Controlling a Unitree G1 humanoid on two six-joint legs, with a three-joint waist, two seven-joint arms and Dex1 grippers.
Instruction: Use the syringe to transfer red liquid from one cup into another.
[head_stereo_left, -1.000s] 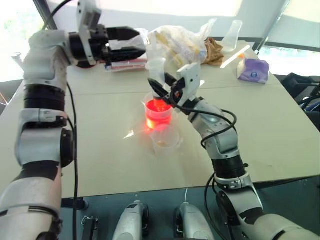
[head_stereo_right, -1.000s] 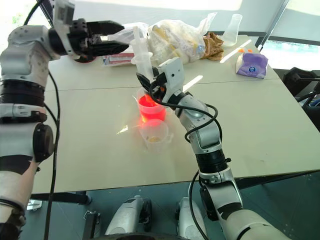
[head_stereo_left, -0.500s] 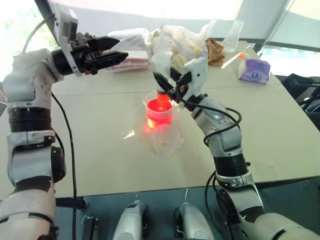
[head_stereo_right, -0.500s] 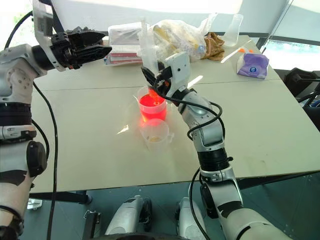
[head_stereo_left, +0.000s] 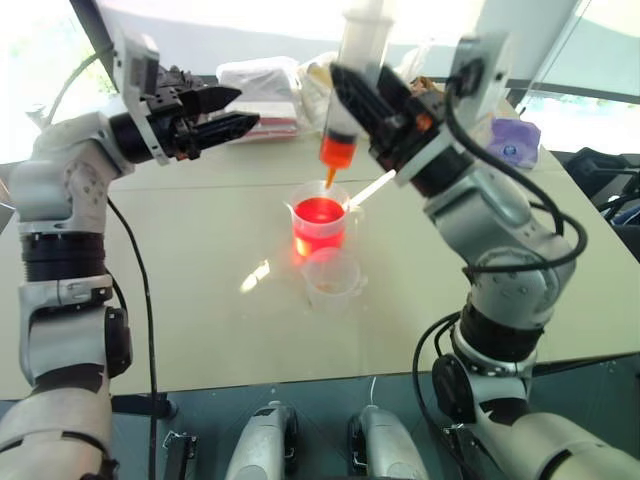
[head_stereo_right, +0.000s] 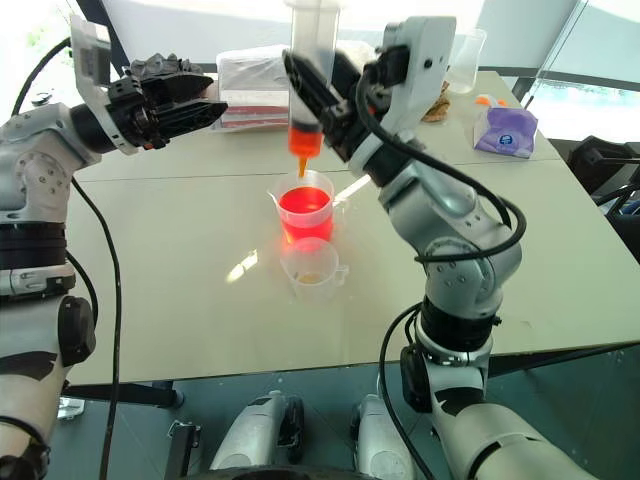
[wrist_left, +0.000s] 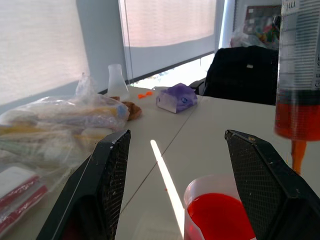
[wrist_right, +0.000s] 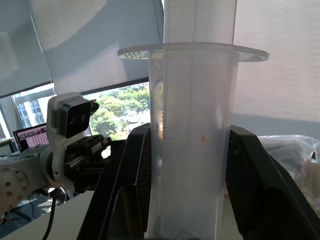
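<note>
My right gripper (head_stereo_left: 368, 102) is shut on the syringe (head_stereo_left: 347, 85) and holds it upright. Red liquid fills the bottom of the barrel (head_stereo_right: 303, 138). The orange tip hangs just above the taller cup (head_stereo_left: 320, 226), which is about half full of red liquid (head_stereo_right: 303, 205). The shorter cup (head_stereo_left: 331, 279) stands right in front of it, touching or nearly so, and almost empty. My left gripper (head_stereo_left: 238, 112) is open and holds nothing, level with the syringe and to its left. In the left wrist view its fingers (wrist_left: 106, 182) frame the red cup (wrist_left: 217, 220), with the syringe (wrist_left: 300, 75) beside it.
A clear plastic bag (head_stereo_left: 365, 82) of goods, flat red-and-white packets (head_stereo_right: 255, 92), a conical flask (head_stereo_left: 465, 70) and a purple tissue pack (head_stereo_left: 507, 140) lie along the table's far side. A black chair (head_stereo_left: 608, 170) stands at the right. The table's front edge (head_stereo_left: 300, 385) is close.
My right gripper has lifted the syringe up out of the red cup, now with red liquid in the barrel. The left gripper has swung a little to the left.
</note>
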